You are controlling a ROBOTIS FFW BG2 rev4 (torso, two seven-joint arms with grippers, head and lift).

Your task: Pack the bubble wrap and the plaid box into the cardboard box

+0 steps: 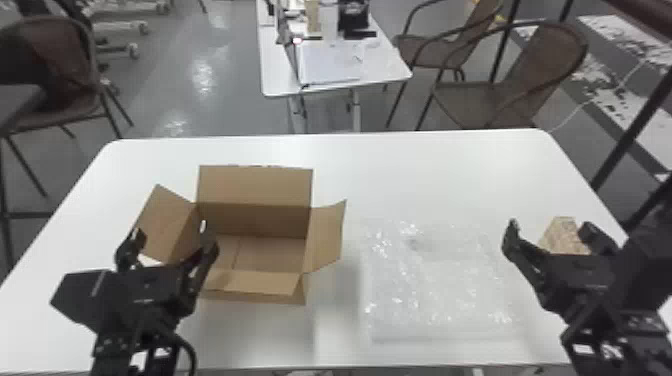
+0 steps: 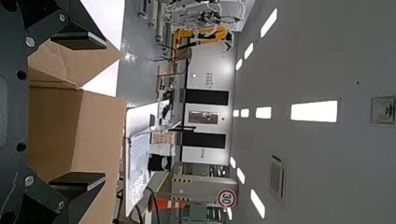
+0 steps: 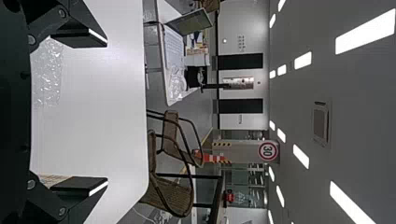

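My left gripper [image 1: 172,245] stands open at the near left of the cardboard box [image 1: 255,187], whose flaps are spread and whose inside is bare. In the left wrist view the left gripper [image 2: 78,111] has nothing between its fingers, with the cardboard box [image 2: 100,133] beyond. Clear bubble wrap [image 1: 440,285] lies flat to the right of the box. My right gripper [image 1: 550,237] is open at the right, partly in front of the plaid box [image 1: 565,235]. In the right wrist view are the right gripper [image 3: 78,112], the bubble wrap [image 3: 46,72] and an edge of the plaid box [image 3: 51,179].
Everything rests on a white table [image 1: 450,170]. Beyond its far edge stand a second table [image 1: 385,65] with equipment and a brown chair [image 1: 520,90]; another chair [image 1: 60,65] is at the far left.
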